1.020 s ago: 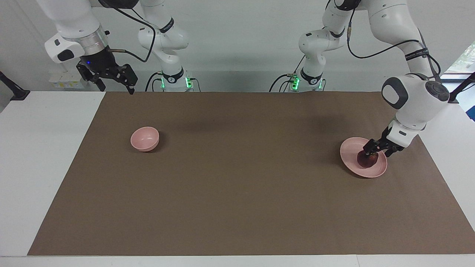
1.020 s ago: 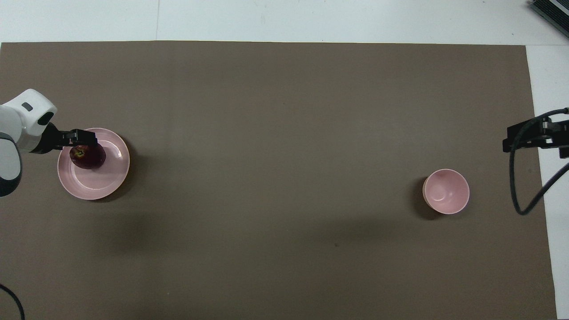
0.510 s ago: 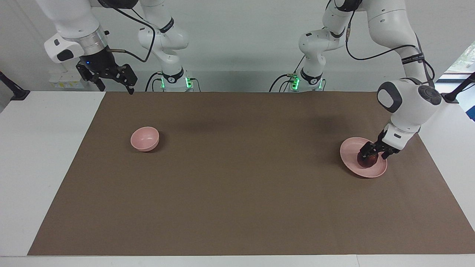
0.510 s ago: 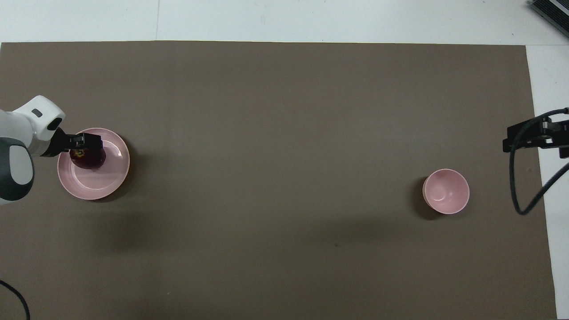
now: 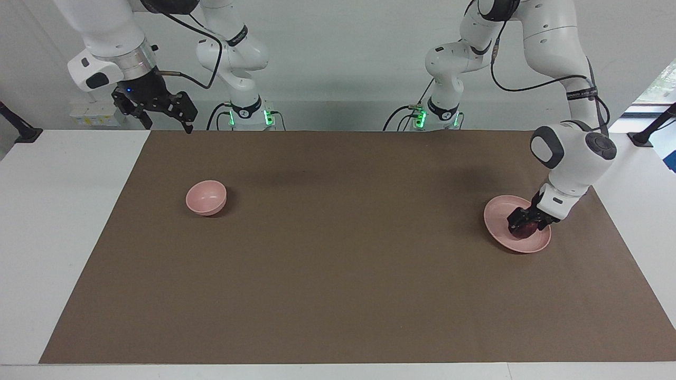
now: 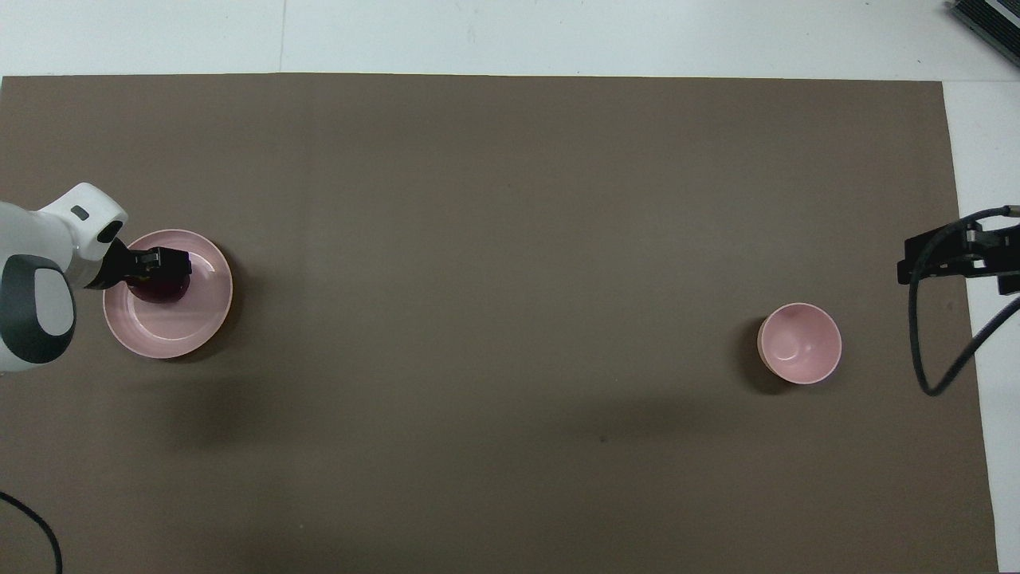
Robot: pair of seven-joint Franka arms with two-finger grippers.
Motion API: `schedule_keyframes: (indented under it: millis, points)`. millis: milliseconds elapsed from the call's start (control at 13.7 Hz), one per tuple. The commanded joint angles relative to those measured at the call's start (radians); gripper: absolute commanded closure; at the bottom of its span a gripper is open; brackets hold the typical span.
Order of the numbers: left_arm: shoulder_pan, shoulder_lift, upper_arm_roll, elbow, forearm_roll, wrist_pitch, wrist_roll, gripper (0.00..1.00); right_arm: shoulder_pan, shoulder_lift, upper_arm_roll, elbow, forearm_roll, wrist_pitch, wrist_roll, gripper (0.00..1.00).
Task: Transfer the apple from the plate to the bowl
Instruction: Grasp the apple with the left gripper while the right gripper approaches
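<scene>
The dark red apple (image 5: pixel 528 229) (image 6: pixel 159 293) rests on the pale pink plate (image 5: pixel 499 211) (image 6: pixel 171 335) at the left arm's end of the brown mat. My left gripper (image 5: pixel 524 226) (image 6: pixel 163 267) is down on the apple, open, with a finger on either side of it and most of the fruit hidden. The small pink bowl (image 5: pixel 206 197) (image 6: pixel 799 343) stands empty toward the right arm's end. My right gripper (image 5: pixel 167 126) (image 6: pixel 928 263) waits open, high over the mat's edge at that end.
A brown mat (image 5: pixel 338 253) covers most of the white table (image 5: pixel 63 211). A black cable (image 6: pixel 924 351) hangs from the right arm over the mat's edge beside the bowl.
The left gripper has come lower onto the apple, and its wrist has swung in over the plate's edge. The apple, plate and bowl have stayed put. The right arm has shifted only slightly.
</scene>
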Motion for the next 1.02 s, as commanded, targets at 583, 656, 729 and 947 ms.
schedule_keyframes:
  millis: [583, 656, 729, 947]
  points:
    - [0.01, 0.003, -0.006, 0.017, 0.015, -0.005, 0.032, 1.0, -0.006, -0.056, 0.005, -0.086, 0.107, 0.002, 0.0, 0.0]
    - [0.013, 0.006, -0.007, 0.027, 0.004, -0.015, 0.03, 1.0, -0.006, -0.056, 0.007, -0.094, 0.123, 0.001, 0.002, 0.0]
    - [0.015, 0.004, -0.007, 0.036, 0.004, -0.032, 0.033, 1.0, -0.006, -0.059, 0.007, -0.103, 0.153, -0.001, 0.006, 0.0]
    - [0.02, -0.017, -0.012, 0.097, -0.002, -0.154, 0.055, 1.0, -0.003, -0.073, 0.031, -0.126, 0.195, 0.005, 0.087, 0.0]
